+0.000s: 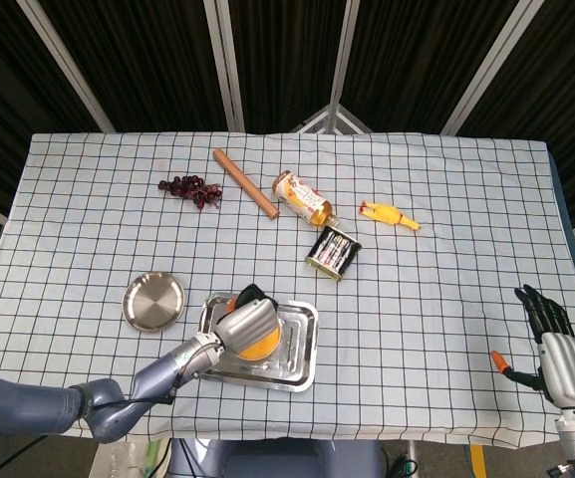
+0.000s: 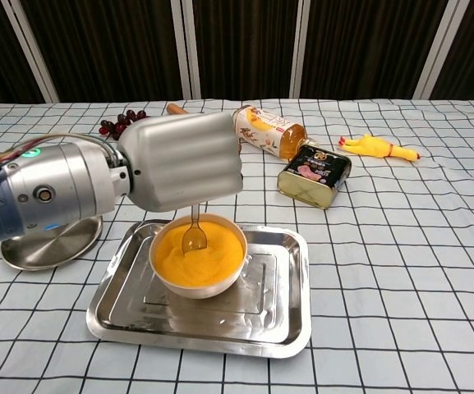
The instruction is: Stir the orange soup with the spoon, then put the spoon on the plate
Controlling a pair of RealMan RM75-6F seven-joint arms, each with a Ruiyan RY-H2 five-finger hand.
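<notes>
A white bowl of orange soup (image 2: 198,254) stands in a steel tray (image 2: 282,316); in the head view the bowl (image 1: 259,346) is mostly covered by my left hand. My left hand (image 2: 183,162) (image 1: 244,323) hovers over the bowl and grips the handle of a clear spoon (image 2: 194,235), which hangs upright with its scoop dipped in the soup. A round steel plate (image 1: 153,301) (image 2: 52,243) lies left of the tray. My right hand (image 1: 556,349) is far off at the table's right edge, fingers apart and holding nothing.
At the back lie dark grapes (image 1: 189,188), a wooden rolling pin (image 1: 246,182), a bottle on its side (image 1: 302,198), a tin can (image 1: 333,253) and a yellow rubber chicken (image 1: 390,215). The small orange thing at my right hand is the tip of its thumb.
</notes>
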